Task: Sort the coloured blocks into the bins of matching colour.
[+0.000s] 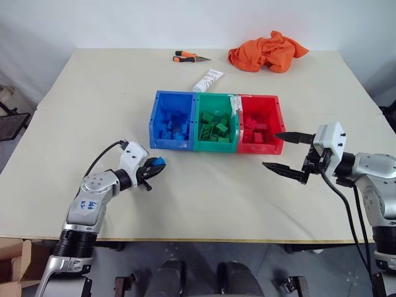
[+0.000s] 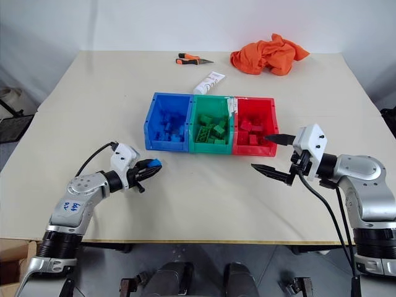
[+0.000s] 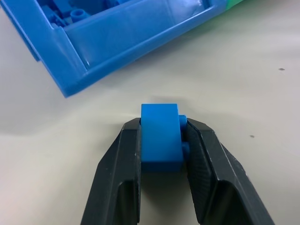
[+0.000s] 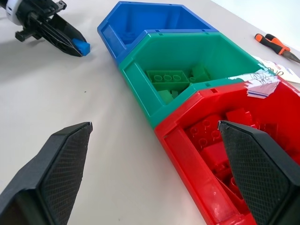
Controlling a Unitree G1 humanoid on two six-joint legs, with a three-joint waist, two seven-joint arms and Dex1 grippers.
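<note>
A small blue block is pinched between the black fingers of my left gripper, which is shut on it just above the table, in front of the blue bin. The three joined bins sit mid-table: blue, green bin and red bin, each holding several blocks of its own colour. My right gripper hovers open and empty beside the red bin's front right corner. In the right wrist view the left gripper with the blue block shows to the left of the bins.
An orange cloth lies at the table's far right. Orange-handled pliers and a white tube lie behind the bins. The table's front edge runs close below both arms.
</note>
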